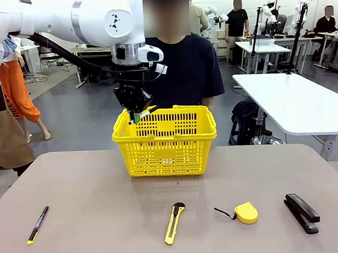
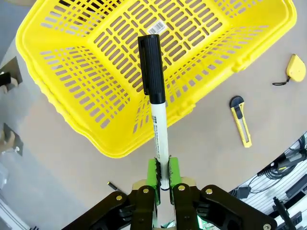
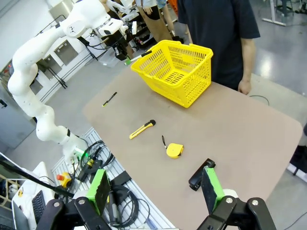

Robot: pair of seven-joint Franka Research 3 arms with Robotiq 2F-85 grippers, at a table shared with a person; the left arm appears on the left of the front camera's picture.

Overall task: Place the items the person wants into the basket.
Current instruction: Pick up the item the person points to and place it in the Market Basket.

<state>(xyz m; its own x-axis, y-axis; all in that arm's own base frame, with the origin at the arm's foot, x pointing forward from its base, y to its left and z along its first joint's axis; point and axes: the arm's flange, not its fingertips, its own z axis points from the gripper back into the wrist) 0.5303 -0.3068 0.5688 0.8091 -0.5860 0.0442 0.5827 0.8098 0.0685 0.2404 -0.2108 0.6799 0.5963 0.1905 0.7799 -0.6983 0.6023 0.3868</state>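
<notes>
At the worktop's [image 1: 104, 188] left edge lies the thin black pen with yellow tip [image 1: 38, 224]. Farther right, the left gripper [image 1: 136, 109] hangs over the left rim of the yellow lattice basket [image 1: 166, 152], with the person [image 1: 188, 68] in the dark T-shirt standing behind it. The front view shows the grip. The left wrist view shows the green-padded jaws clenched on the slim white marker [image 2: 155, 103], its black-capped end reaching out over the open basket. That view also shows a barcode sticker [image 2: 157, 28] on the basket floor and fine print along the marker's barrel, both too small to read. Right of the basket's middle, the yellow-and-black utility knife [image 1: 175, 222], the round yellow tape measure [image 1: 245, 213] and the black stapler [image 1: 302, 212] lie in a row. The right wrist view shows the right gripper [image 3: 154, 191] above the stapler, with its jaws released and spread wide.
</notes>
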